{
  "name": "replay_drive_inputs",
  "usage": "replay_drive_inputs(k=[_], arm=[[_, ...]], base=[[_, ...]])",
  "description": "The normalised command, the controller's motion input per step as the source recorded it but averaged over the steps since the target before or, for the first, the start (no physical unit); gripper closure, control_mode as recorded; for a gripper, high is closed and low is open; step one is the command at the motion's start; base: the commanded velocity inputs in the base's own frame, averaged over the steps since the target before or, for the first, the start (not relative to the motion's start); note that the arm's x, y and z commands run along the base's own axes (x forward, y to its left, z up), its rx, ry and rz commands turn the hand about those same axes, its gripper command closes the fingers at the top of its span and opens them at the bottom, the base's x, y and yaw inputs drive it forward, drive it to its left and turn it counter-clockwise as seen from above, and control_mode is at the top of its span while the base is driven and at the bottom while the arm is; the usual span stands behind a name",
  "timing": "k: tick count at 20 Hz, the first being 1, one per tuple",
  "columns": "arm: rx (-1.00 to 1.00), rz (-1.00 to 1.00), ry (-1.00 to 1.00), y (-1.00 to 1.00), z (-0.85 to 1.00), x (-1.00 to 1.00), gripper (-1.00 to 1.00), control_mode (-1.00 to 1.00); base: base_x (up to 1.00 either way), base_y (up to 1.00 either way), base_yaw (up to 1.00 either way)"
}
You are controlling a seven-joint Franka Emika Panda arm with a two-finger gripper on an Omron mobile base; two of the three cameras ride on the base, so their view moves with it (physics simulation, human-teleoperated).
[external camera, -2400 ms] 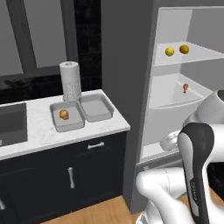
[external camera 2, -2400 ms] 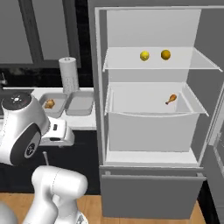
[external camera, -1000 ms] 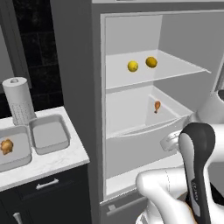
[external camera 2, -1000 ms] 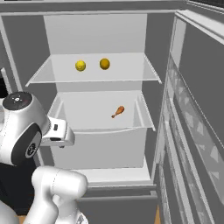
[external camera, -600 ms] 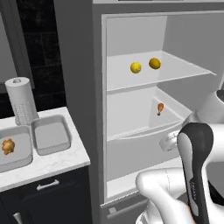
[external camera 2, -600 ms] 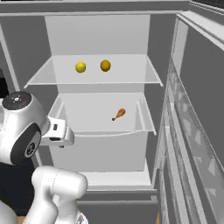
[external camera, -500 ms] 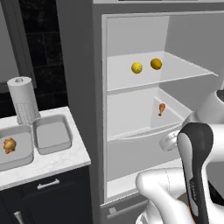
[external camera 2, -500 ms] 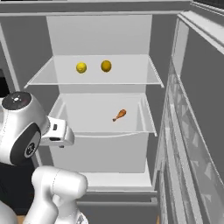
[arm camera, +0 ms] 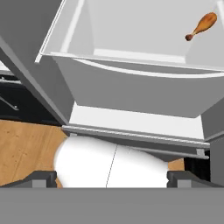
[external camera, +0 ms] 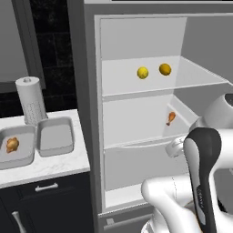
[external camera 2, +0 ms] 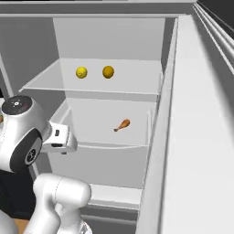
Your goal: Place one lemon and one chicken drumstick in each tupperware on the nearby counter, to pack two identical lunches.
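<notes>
Two lemons (external camera: 143,73) sit side by side on the fridge shelf (external camera: 200,78); a drumstick (external camera: 171,118) lies in the drawer (external camera: 136,144) below. Another drumstick (external camera: 12,144) lies in the left tupperware (external camera: 25,159) on the bench (external camera: 50,168). The fingers (arm camera: 39,178) are released, spread wide.

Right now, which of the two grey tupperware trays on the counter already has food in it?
The left tupperware, farther from the fridge: a chicken drumstick lies in it. The tupperware beside it, nearer the fridge, holds nothing.
</notes>
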Motion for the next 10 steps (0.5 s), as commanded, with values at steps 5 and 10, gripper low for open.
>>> replay_drive_inputs(k=[5,10], arm=[[0.0,0.0,0.0,0.0,0.0,0.0,-1.0,-1.0],[0.0,-0.02,-0.1,0.24,-0.01,0.22,-1.0,-1.0]], base=[[0.07,-0.22,0.11],[0.0,0.0,0.0]])
